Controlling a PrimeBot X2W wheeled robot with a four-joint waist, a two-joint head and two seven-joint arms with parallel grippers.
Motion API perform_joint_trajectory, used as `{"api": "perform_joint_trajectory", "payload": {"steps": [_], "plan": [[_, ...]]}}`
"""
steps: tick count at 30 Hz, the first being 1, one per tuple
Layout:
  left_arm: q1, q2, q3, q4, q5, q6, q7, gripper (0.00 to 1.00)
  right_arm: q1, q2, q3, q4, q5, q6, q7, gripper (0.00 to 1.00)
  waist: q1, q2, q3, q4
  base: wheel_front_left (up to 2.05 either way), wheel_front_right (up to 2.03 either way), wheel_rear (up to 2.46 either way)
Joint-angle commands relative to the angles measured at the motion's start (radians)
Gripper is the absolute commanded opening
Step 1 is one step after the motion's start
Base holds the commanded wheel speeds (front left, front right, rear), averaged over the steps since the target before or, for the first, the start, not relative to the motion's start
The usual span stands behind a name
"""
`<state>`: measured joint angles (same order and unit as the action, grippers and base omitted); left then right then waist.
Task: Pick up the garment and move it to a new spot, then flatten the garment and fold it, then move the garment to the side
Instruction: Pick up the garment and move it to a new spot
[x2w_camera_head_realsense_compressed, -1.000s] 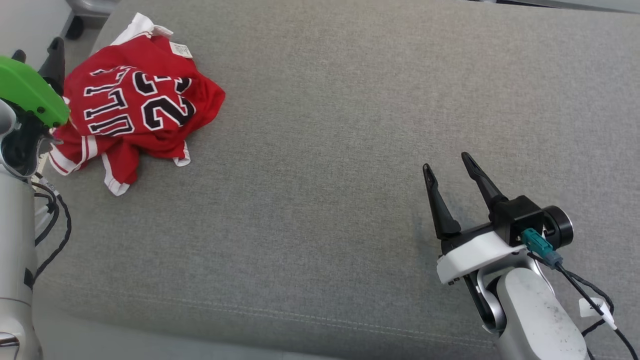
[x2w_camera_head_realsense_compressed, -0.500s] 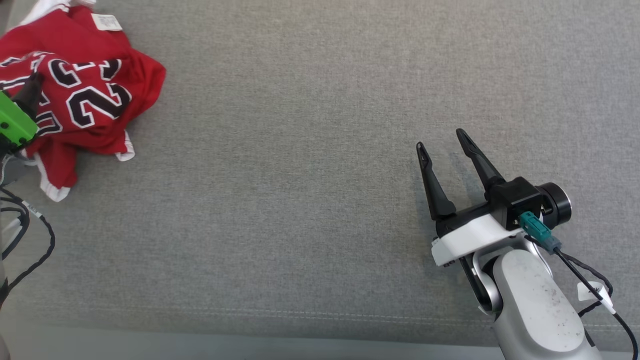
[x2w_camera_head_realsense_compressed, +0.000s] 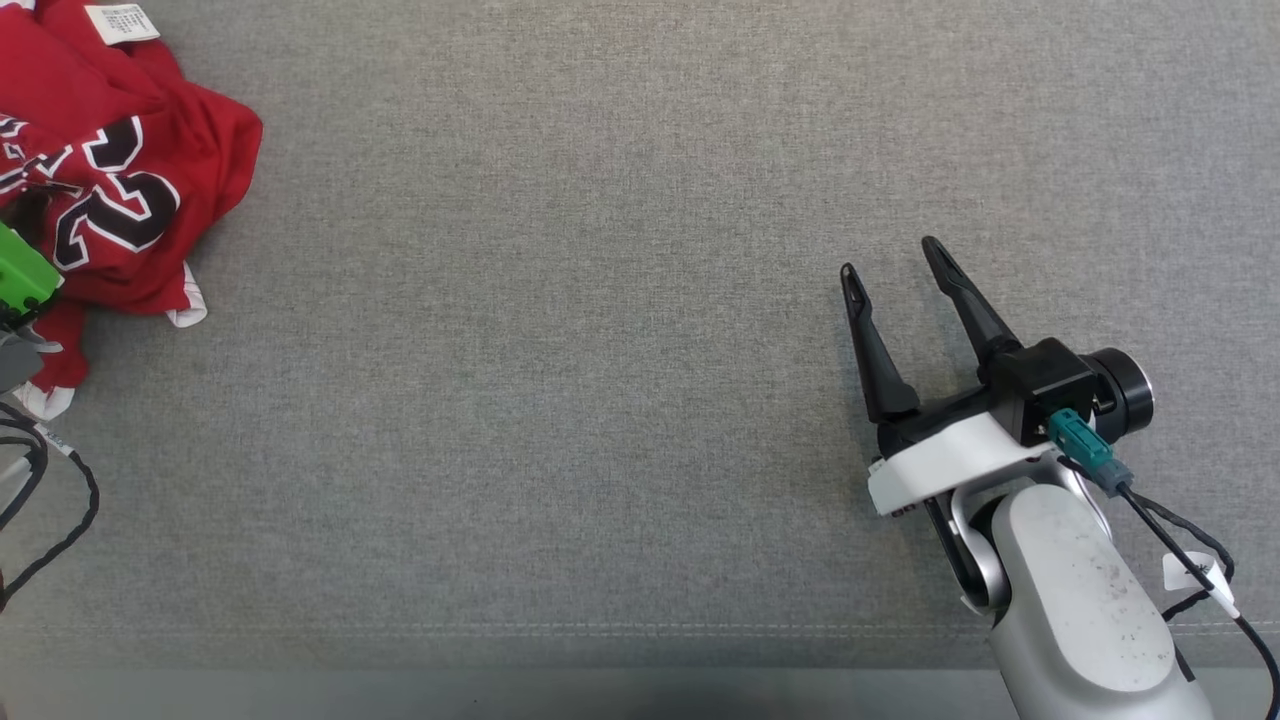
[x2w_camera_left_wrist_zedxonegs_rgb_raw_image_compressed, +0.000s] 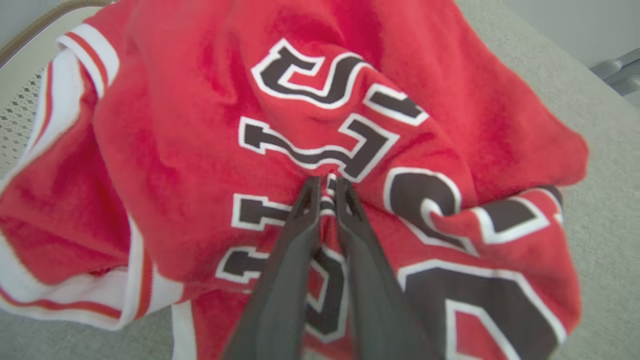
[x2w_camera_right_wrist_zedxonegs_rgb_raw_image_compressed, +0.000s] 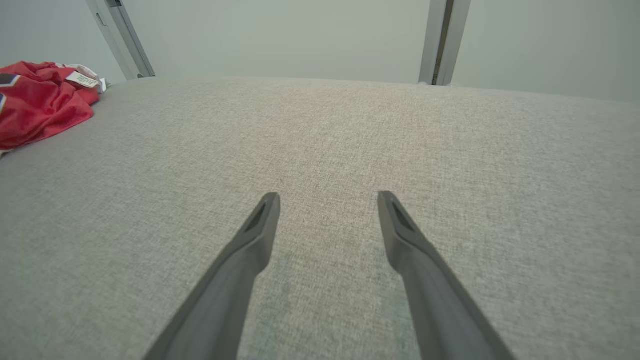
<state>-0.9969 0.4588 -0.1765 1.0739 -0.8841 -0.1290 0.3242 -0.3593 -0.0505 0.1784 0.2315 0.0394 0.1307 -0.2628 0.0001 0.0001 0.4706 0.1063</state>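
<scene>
Red jersey (x2w_camera_head_realsense_compressed: 150, 90) (x2w_camera_left_wrist_zedxonegs_rgb_raw_image_compressed: 165, 150) (x2w_camera_right_wrist_zedxonegs_rgb_raw_image_compressed: 40, 110), crumpled heap at the far left corner of the grey fabric-covered table (x2w_camera_head_realsense_compressed: 600, 350), partly cut off by the left edge of the head view.

Writing: black block characters with white outline. Head view shows a large "2" and part of another digit. Left wrist view shows team lettering, an "S" and an "L" legible, the rest creased into folds. White label (x2w_camera_head_realsense_compressed: 120, 22) at the far end of the heap, print too small to read; same label (x2w_camera_right_wrist_zedxonegs_rgb_raw_image_compressed: 82, 79) seen from the right wrist.

Left jaws: almost pressed together, pinching a raised fold of the jersey in the middle of the lettering. Both fingers (x2w_camera_left_wrist_zedxonegs_rgb_raw_image_compressed: 290, 260) lie down on the cloth, tips sunk in the fold. Green housing (x2w_camera_head_realsense_compressed: 20, 272) of the left arm sits against the heap's near left side, black cables (x2w_camera_head_realsense_compressed: 60, 520) hanging below it.

Right jaws: spread wide, holding nothing, touching nothing I can confirm. Fingers (x2w_camera_head_realsense_compressed: 872, 350) (x2w_camera_right_wrist_zedxonegs_rgb_raw_image_compressed: 250, 245) point to the far side, low over bare table at the near right, well apart from the jersey.

Jersey orientation: label end far, white-and-red striped trim (x2w_camera_head_realsense_compressed: 185, 305) toward the near side. Too bunched to give a long axis.
</scene>
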Motion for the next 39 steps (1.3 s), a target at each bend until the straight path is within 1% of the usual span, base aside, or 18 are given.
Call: {"api": "perform_joint_trajectory", "payload": {"steps": [1,5,10,20,22,27,28,32,37,38,39], "plan": [[-0.015,0.011,-0.005,0.004,-0.003,-0.003,-0.008,0.00,-0.009,-0.002,-0.002,-0.001,-0.010,0.000,-0.005,1.00,-0.0001,-0.0001,-0.002,0.002,0.00,0.00,0.00],[-0.015,0.018,-0.021,-0.019,-0.010,-0.003,-0.049,0.00,-0.005,-0.002,-0.007,0.005,-0.009,0.000,-0.005,1.00,-0.0001,-0.0001,-0.014,0.008,0.00,0.00,0.00],[-0.011,0.038,-0.033,-0.051,-0.019,-0.003,-0.135,0.00,0.009,-0.002,-0.012,0.011,-0.003,0.000,-0.005,1.00,-0.0001,-0.0001,-0.042,0.017,0.00,0.00,0.00],[0.007,0.091,-0.085,-0.137,0.041,-0.003,-0.344,0.00,0.044,-0.001,-0.026,0.008,0.007,0.000,-0.005,1.00,-0.0001,-0.0001,-0.119,0.028,0.00,0.00,0.00],[0.009,0.092,-0.089,-0.155,0.054,-0.002,-0.385,0.00,0.053,-0.001,-0.028,0.004,0.010,0.000,-0.005,1.00,-0.0001,-0.0001,-0.136,0.029,0.00,0.00,0.00],[0.035,0.095,-0.102,-0.223,0.092,0.028,-0.465,0.00,0.072,-0.001,-0.037,-0.003,0.020,0.000,-0.005,1.00,-0.0001,-0.0001,-0.180,0.030,0.00,0.00,0.00],[0.035,0.095,-0.102,-0.223,0.092,0.028,-0.465,0.00,0.072,-0.001,-0.037,-0.003,0.020,0.000,-0.005,1.00,-0.0001,-0.0001,-0.180,0.030,0.00,0.00,0.00],[0.074,0.102,-0.107,-0.320,0.112,0.058,-0.504,0.00,0.093,-0.001,-0.049,-0.016,0.030,0.000,-0.005,1.00,-0.0001,-0.0001,-0.212,0.028,0.00,0.00,0.00],[0.159,0.109,-0.120,-0.511,0.136,0.122,-0.516,0.00,0.115,-0.001,-0.057,-0.028,0.040,0.000,-0.005,1.00,-0.0001,-0.0001,-0.246,0.019,0.00,0.00,0.00],[0.209,0.114,-0.128,-0.604,0.146,0.154,-0.503,0.00,0.122,-0.001,-0.056,-0.032,0.044,0.000,-0.005,1.00,-0.0001,-0.0001,-0.259,0.011,0.00,0.00,0.00],[0.235,0.116,-0.131,-0.651,0.151,0.171,-0.496,0.00,0.128,-0.001,-0.057,-0.035,0.048,0.000,-0.005,1.00,-0.0001,-0.0001,-0.265,0.006,0.00,0.00,0.00]]}}
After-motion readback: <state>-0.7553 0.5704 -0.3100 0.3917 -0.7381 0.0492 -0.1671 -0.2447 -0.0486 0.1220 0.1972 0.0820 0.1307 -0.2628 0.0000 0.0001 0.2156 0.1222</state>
